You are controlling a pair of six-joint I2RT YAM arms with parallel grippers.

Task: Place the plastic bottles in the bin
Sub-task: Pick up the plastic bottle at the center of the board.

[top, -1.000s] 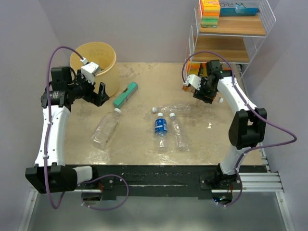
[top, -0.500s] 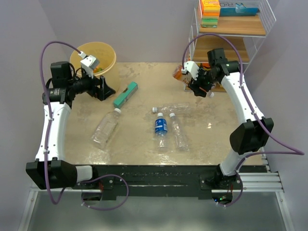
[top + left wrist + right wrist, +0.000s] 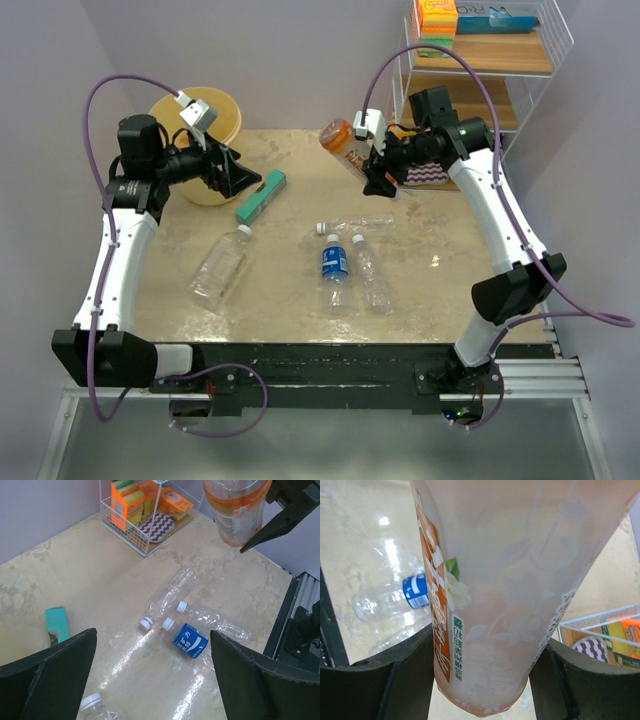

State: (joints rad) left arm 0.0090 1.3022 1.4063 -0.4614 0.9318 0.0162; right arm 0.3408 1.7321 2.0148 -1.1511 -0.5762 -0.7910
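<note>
Orange-labelled bottle (image 3: pixel 341 142) held up off the table (image 3: pixel 290 160), over its far edge near the middle, tilted, well apart from the bin (image 3: pixel 228 120). Right gripper (image 3: pixel 368 172) pinches it, one finger on each side of the body. Bin stands at the far left corner, partly behind the left arm. Left gripper (image 3: pixel 232 175) is spread wide and holds nothing, hanging just beside the bin above the teal box (image 3: pixel 261 195). Lying flat mid-table: blue-labelled bottle (image 3: pixel 334 268), with a clear white-capped bottle (image 3: pixel 370 272) alongside it and another clear one (image 3: pixel 355 226) crosswise beyond them. Larger clear bottle (image 3: pixel 218 268) lies toward the left edge. White wire rack (image 3: pixel 480 60) stands on the far right corner.
</note>
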